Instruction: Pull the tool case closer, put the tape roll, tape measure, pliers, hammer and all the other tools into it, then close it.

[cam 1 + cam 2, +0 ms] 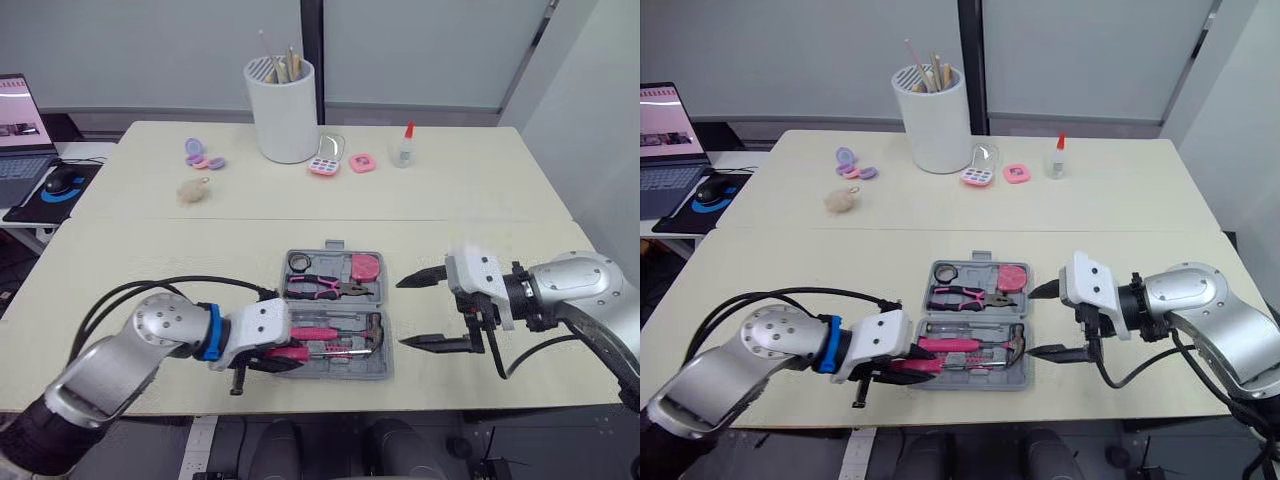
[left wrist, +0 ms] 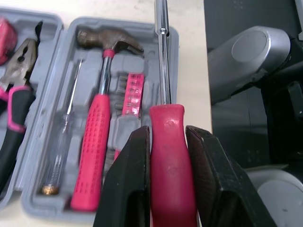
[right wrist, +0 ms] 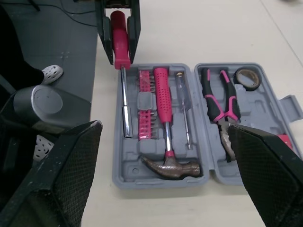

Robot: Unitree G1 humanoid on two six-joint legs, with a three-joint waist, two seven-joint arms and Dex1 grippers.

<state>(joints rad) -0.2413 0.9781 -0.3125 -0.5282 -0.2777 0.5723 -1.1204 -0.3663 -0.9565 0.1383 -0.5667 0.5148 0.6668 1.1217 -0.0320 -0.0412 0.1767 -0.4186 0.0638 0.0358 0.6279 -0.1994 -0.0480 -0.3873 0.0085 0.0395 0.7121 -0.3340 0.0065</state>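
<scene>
Tool case (image 1: 338,372) lies open at the near edge of the table (image 1: 150,250). Left gripper (image 1: 268,357) clamps the handle of the pink screwdriver (image 3: 119,33), its shaft lined along the front slot beside the hammer (image 2: 92,146), probably to seat it. Right gripper (image 1: 405,313) hovers wide open just right of the case, likely to steady it.
</scene>
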